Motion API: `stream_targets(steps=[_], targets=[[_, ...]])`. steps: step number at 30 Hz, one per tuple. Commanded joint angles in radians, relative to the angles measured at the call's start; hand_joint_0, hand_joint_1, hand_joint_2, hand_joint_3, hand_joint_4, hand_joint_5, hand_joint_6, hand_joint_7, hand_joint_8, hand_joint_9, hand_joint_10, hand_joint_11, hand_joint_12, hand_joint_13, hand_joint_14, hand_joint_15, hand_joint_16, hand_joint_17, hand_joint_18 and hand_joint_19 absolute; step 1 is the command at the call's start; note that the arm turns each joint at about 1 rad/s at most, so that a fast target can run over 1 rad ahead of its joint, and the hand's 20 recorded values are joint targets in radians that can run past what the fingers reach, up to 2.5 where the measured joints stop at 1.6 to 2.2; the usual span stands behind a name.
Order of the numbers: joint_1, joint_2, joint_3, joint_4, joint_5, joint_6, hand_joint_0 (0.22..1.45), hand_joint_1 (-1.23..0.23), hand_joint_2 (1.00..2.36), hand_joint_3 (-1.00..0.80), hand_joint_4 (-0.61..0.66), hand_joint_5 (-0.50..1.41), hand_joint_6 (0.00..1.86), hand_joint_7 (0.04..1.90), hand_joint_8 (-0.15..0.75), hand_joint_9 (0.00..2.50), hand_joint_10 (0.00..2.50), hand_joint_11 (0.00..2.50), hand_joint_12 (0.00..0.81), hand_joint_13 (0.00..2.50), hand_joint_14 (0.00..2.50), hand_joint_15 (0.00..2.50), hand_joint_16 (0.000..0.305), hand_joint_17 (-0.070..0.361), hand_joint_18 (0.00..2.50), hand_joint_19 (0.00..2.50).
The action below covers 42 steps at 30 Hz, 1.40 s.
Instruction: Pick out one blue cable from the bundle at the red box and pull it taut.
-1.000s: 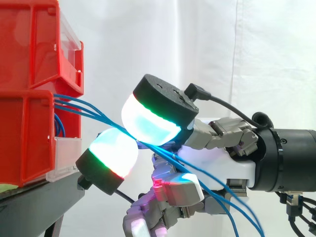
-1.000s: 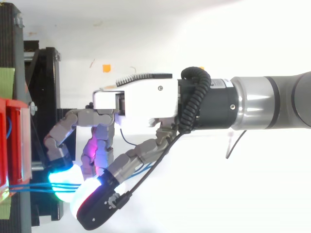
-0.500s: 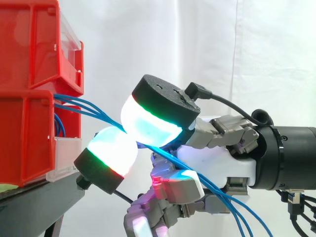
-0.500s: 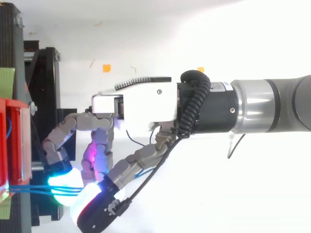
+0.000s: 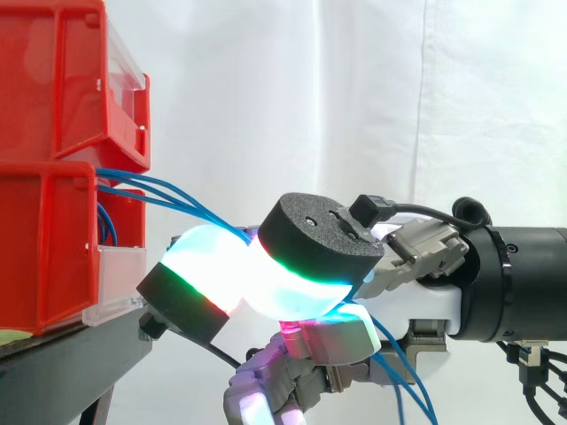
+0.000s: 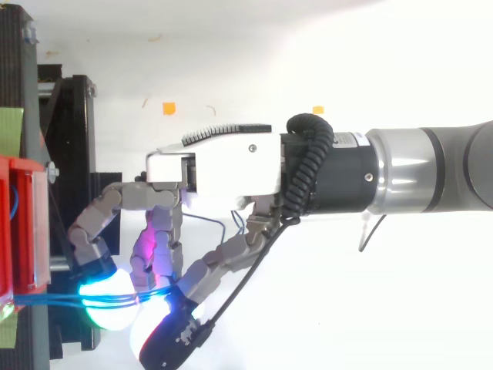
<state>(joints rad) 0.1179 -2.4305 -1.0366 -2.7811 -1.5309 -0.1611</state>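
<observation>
A bundle of thin blue cables [image 5: 151, 190] comes out of the lower red box [image 5: 44, 248] and slopes down to the right. My hand [image 5: 403, 301] reaches in from the right, just off the box's front. A glowing finger pad [image 5: 208, 266] and the black-capped thumb pad [image 5: 306, 279] are pressed together, with the cables running in between them. How many strands they pinch is hidden. Slack cable hangs below the palm [image 5: 399, 398]. From above, the cables [image 6: 46, 299] run level from the box to the closed pads of my hand [image 6: 223, 162].
A second red bin [image 5: 53, 80] sits on top of the lower one, both on a black stand [image 5: 71, 363]. The white curtain hangs behind. Two small orange marks [image 6: 169, 109] lie on the white floor in the top view.
The thumb pad has swung down and toward the finger pad, closing the gap over the blue cables. The hanging cable below the palm has shifted left.
</observation>
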Motion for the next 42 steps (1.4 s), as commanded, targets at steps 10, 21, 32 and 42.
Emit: stream_targets(steps=[10,21,32,42], targets=[[0.0,-0.001,0.001,-0.002,0.0,0.0,0.54,-0.82,1.0,-0.5,0.04,-0.09,0.86,1.06,0.333,1.56,0.02,0.79,0.446,1.13,0.02,0.57,0.062,0.14,0.97,0.82],[0.0,-0.001,0.001,-0.002,0.0,0.0,0.51,-0.71,1.0,-0.5,0.06,-0.09,0.83,1.03,0.337,1.57,0.03,0.77,0.458,1.14,0.02,0.58,0.065,0.146,0.99,0.83],[0.0,0.001,0.001,-0.002,0.0,0.0,0.49,-0.7,1.0,-0.5,0.08,-0.09,0.81,1.04,0.344,1.55,0.03,0.76,0.471,1.14,0.02,0.58,0.068,0.152,1.01,0.82],[0.0,-0.001,0.001,-0.003,0.0,0.0,0.52,-0.57,1.0,-0.5,0.07,-0.08,0.8,1.04,0.338,1.55,0.03,0.76,0.465,1.14,0.02,0.57,0.066,0.148,1.0,0.84]])
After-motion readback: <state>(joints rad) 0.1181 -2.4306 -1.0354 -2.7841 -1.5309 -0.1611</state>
